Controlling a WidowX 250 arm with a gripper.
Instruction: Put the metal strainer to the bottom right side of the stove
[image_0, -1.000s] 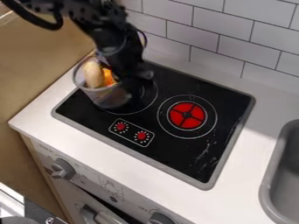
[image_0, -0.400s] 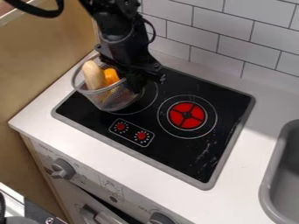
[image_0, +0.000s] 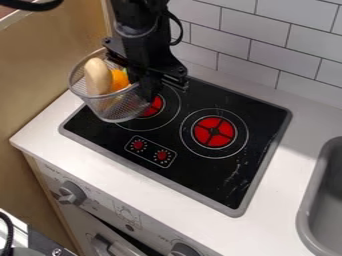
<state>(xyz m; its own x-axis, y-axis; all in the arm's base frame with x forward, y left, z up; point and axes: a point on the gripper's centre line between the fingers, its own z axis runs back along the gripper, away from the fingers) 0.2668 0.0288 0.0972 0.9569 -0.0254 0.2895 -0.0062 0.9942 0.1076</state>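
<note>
At the upper left of the stove, the black gripper (image_0: 148, 89) is shut on the right side of the metal strainer's rim. The round mesh strainer (image_0: 121, 107) is tilted a little and appears raised over the left burner, part of whose red centre shows beside it. Inside it lie a pale elongated item (image_0: 98, 76) and an orange item (image_0: 119, 80). The gripper's body hides the rear right of the rim. The black stove top (image_0: 214, 180) has its right burner (image_0: 214, 131) uncovered.
A grey sink (image_0: 324, 200) is at the right edge. White wall tiles (image_0: 257, 47) rise behind the stove, and a tan panel (image_0: 50, 65) stands to its left. Two red knob markings (image_0: 161, 155) are on the stove top's front left part.
The gripper and strainer have shifted up and to the left in the view, with the food items inside. Part of the left burner's red centre has come into sight.
</note>
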